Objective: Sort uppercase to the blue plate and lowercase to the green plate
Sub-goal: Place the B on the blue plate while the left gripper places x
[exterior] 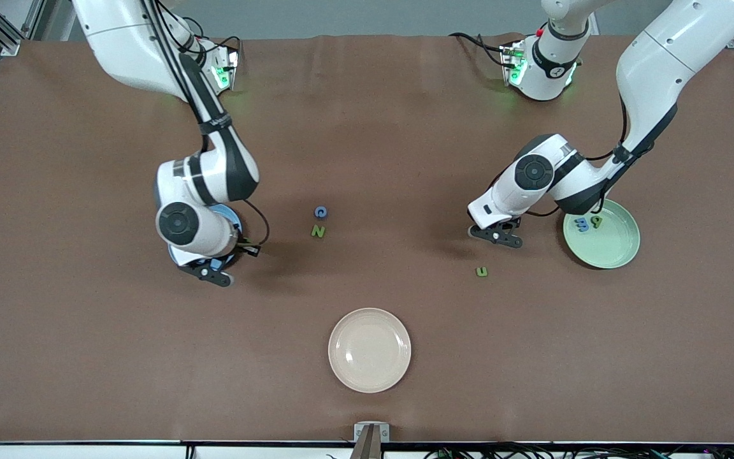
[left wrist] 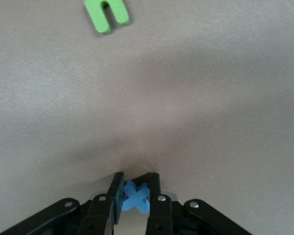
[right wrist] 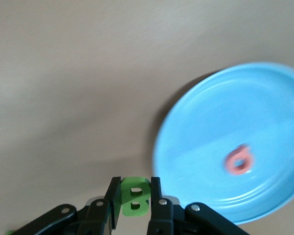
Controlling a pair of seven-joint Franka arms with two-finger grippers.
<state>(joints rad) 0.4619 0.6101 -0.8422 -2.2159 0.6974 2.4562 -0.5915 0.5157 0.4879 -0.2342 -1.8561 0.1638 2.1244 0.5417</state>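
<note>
My left gripper [exterior: 497, 234] is shut on the blue x [left wrist: 136, 197] above the table, near the green u [exterior: 482, 271] and the green plate [exterior: 609, 245]. The u also shows in the left wrist view [left wrist: 107, 14]. The green plate holds the blue m [exterior: 581, 224] and the green p [exterior: 596, 221]. My right gripper [exterior: 211, 274] is shut on the green B [right wrist: 135, 197] just beside the rim of the blue plate [right wrist: 210, 127], which holds the red Q [right wrist: 239, 160]. In the front view the right arm hides most of the blue plate [exterior: 233, 217]. The blue C [exterior: 321, 211] and green N [exterior: 318, 231] lie mid-table.
A cream plate [exterior: 369, 349] stands near the table's edge closest to the front camera, nearer than the C and N. Brown table surface lies bare between the plates.
</note>
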